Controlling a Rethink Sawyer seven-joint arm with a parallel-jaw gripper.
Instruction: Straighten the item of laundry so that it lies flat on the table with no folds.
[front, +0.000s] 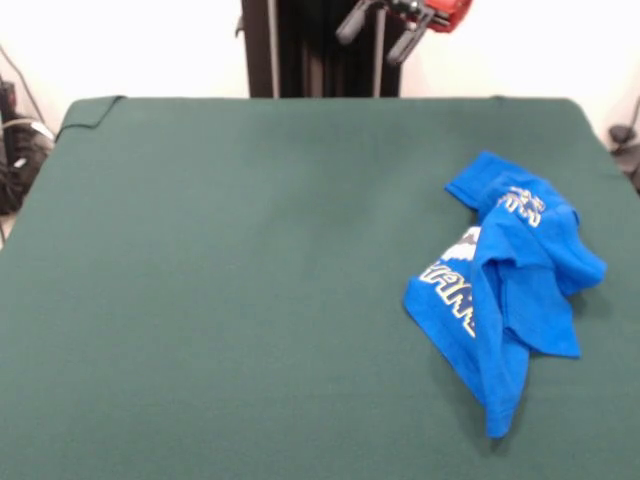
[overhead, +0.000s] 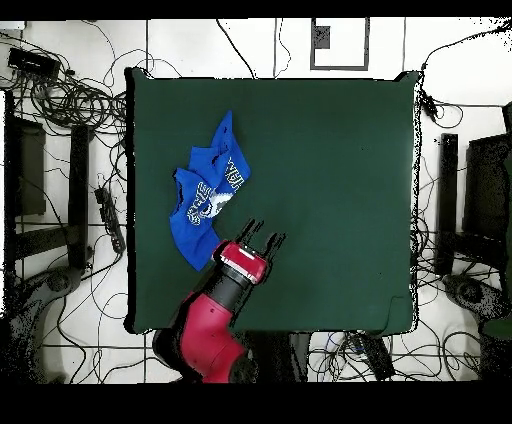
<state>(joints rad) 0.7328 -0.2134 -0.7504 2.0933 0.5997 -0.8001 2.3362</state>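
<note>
The item of laundry (front: 505, 285) lies crumpled on the surface (front: 250, 280), near one side edge and well apart from the centre; in the front view it sits toward the right, in the overhead view toward the left. Note that the shirt is folded over itself in several layers: part of the white lettering shows on one exposed panel, a long blue flap hangs over it toward the near edge, and a second bunch with more print sits on the robot's side. No sleeve or hem can be told apart with certainty. The claw (overhead: 262, 234) is raised above the surface close to the robot's edge, just beside the shirt's nearest corner in the overhead view and not touching it; its fingers stand spread apart and hold nothing. Judge the task as at its opening step: no flattening is evident, and the approach to a first grasp point is in hand. For the next move, you should bring the claw down on an outer edge of the top flap, not the middle of the heap, so that a pull away from the bunch unfolds one layer. Expect the cloth to drag as a whole if the grip takes more than one layer.
</note>
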